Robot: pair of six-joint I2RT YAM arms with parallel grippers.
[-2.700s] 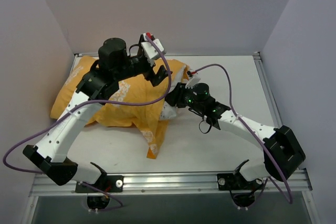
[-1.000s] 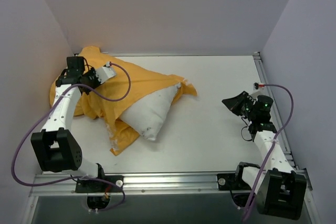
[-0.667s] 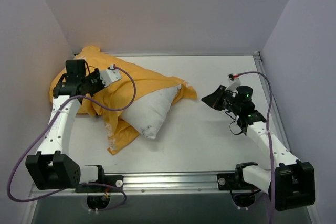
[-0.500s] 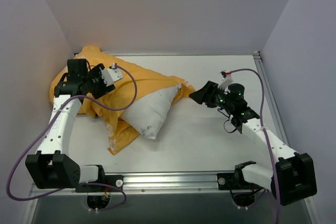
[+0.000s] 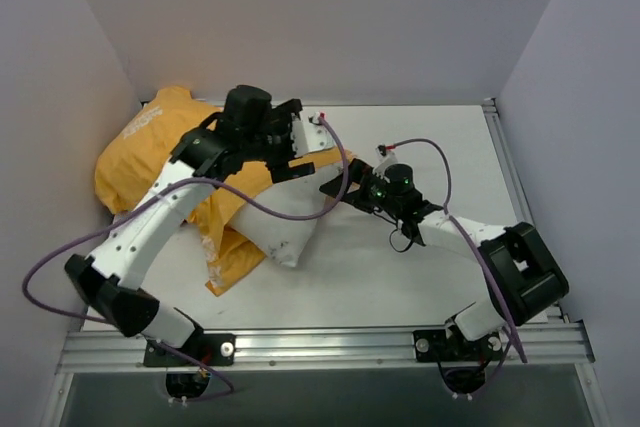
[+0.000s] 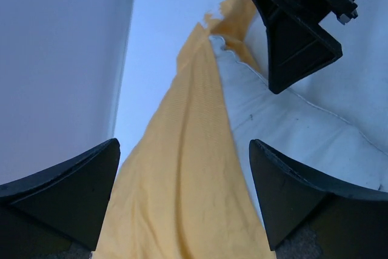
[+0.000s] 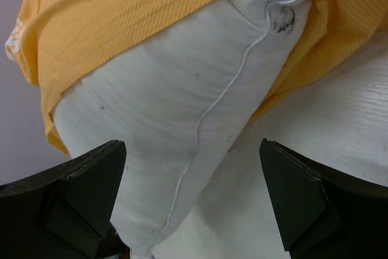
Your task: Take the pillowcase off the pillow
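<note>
- The pillowcase (image 5: pixel 150 147) is lying bunched toward the 10 o'clock corner of the table (image 5: pixel 430 267), with its far end pressing against the left wall (image 5: pixel 60 97) and white lettering showing there.
- The pillow (image 5: pixel 285 232) is sticking partway out of the case. Its bare white end is pointing toward 5 o'clock, and the rest is sitting under orange fabric.
- An orange flap (image 5: pixel 225 265) is trailing on the table at 7 o'clock from that bare end.
- The left gripper (image 5: pixel 297 142) is hanging over the case's right-hand edge, at 12 o'clock from the bare pillow end, and is aiming toward 3 o'clock.
- Its jaws are standing spread wide and are gripping nothing. In its wrist view, orange cloth and the white pillow edge are running on ahead between the fingers.
- The right gripper (image 5: pixel 342 179) is reaching in from 3 o'clock, close to the pillow's exposed corner. Its jaws are also gaping wide and are holding nothing.
- In the right wrist view, the pillow is filling the space ahead of the fingers, showing a piped seam (image 7: pixel 224 101) and a dark smudge (image 7: pixel 280 19) near the corner.
- The two grippers are facing each other at close range, and one right finger is showing at 1 o'clock in the left wrist view.
</note>
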